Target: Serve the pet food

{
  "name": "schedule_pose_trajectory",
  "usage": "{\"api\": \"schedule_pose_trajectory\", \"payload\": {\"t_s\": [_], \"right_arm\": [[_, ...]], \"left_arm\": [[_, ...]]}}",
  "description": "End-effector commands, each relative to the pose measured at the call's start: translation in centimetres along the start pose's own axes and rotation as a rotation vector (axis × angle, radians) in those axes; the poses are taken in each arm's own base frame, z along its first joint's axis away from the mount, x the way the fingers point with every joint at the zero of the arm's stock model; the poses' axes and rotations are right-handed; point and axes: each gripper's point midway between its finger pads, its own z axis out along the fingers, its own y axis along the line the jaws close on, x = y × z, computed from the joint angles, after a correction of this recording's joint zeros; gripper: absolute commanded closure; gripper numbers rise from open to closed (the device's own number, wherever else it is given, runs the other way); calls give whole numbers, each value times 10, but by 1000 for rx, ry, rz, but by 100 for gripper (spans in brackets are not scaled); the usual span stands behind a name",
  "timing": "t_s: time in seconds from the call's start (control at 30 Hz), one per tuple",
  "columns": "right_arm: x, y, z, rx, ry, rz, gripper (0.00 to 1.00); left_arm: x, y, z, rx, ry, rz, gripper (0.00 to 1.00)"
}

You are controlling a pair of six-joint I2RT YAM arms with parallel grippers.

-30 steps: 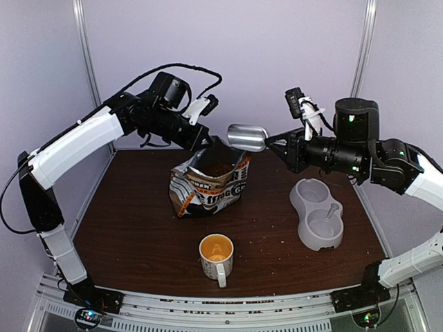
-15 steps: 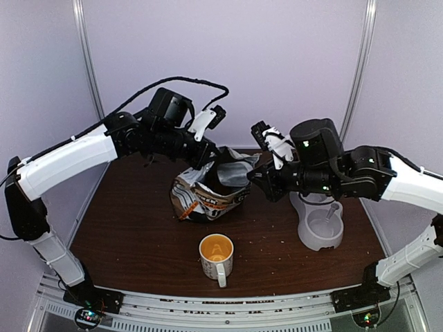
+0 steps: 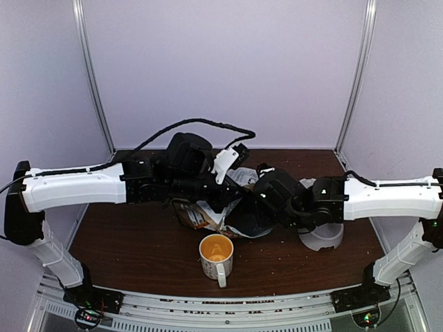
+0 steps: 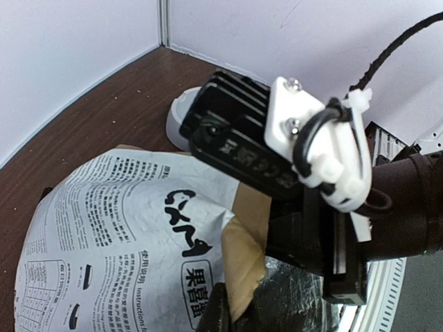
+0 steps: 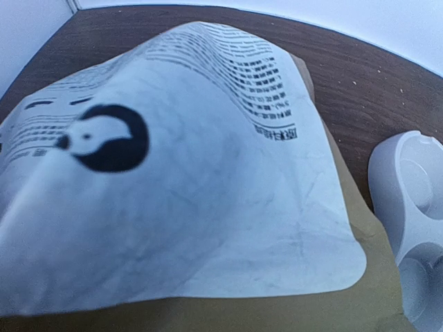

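Note:
The pet food bag [image 3: 197, 216], white and tan with black characters, stands at the table's middle. Its white printed face fills the left wrist view [image 4: 104, 228] and the right wrist view [image 5: 173, 173]. The kibble is hidden inside it. My left gripper [image 4: 239, 315] is shut on the tan edge of the bag's mouth and holds it open. My right wrist [image 3: 273, 197] reaches into the bag's mouth from the right. Its fingers and the metal scoop are hidden behind the bag wall. The right wrist camera housing [image 4: 277, 138] hangs just above the mouth.
A grey double pet bowl [image 3: 324, 238] sits right of the bag, partly under my right arm, and shows in the right wrist view [image 5: 415, 200]. An orange-lined white mug [image 3: 216, 254] stands in front of the bag. Both forearms cross over the table's middle.
My right arm has moved down, carrying the metal scoop from above the bag into its mouth. My left arm has lowered and stretched right, still holding the bag's edge.

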Motion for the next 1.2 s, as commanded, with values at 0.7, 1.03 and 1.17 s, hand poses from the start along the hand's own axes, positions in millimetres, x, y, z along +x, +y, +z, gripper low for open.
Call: {"api": "schedule_pose_trajectory", "payload": {"t_s": [0.7,1.03,1.17], "right_arm": [[6,17,103,-409,23,353,100],[2,63,54,-807,74,216,100],[-8,70,42,-882,66,249,100]], "left_arm": [[-19,8,72,-26,-56,-38,100],[-29,3,63,37,-94,-80,100],[-35,4,56,53,-122,-106,100]]}}
